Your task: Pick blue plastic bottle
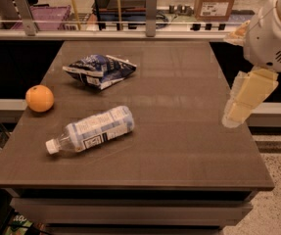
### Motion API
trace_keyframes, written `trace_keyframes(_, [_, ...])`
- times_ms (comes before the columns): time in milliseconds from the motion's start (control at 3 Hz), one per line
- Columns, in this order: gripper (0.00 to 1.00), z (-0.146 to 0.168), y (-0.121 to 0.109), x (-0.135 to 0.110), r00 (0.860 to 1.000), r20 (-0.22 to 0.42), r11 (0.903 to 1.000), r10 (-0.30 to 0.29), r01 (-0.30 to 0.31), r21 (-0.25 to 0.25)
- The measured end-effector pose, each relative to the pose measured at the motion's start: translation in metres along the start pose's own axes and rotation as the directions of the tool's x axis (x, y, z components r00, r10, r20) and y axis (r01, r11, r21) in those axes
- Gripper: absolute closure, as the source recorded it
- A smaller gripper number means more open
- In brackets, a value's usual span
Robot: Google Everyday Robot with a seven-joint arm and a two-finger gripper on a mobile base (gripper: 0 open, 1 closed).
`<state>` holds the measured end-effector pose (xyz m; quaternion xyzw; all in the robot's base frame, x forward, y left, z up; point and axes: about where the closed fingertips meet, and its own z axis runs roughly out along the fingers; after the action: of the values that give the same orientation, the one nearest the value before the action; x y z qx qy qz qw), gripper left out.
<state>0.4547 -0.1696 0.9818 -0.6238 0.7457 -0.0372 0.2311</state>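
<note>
The blue plastic bottle point(93, 130) lies on its side on the brown table point(179, 146), left of centre toward the front. Its white cap points to the front left, and its pale blue-and-white label shows a dark barcode patch. My gripper point(232, 117) hangs at the right edge of the table, angled down and to the left, below the white arm housing point(272, 33). It is far to the right of the bottle and touches nothing.
An orange point(39, 98) sits near the table's left edge. A crinkled dark-blue-and-white snack bag point(100, 70) lies behind the bottle. A railing point(150, 13) runs along the far edge, with boxes and shelves beyond it.
</note>
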Motion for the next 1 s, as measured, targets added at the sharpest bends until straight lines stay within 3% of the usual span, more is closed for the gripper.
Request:
trace_keyframes(333, [0.00,0.017,0.000,-0.024,0.997,0.062,0.9985,-0.047,0.048,-0.026])
trace_keyframes(1000, [0.00,0.037,0.002,-0.069,0.979,0.130,0.9837,-0.157,0.166,-0.068])
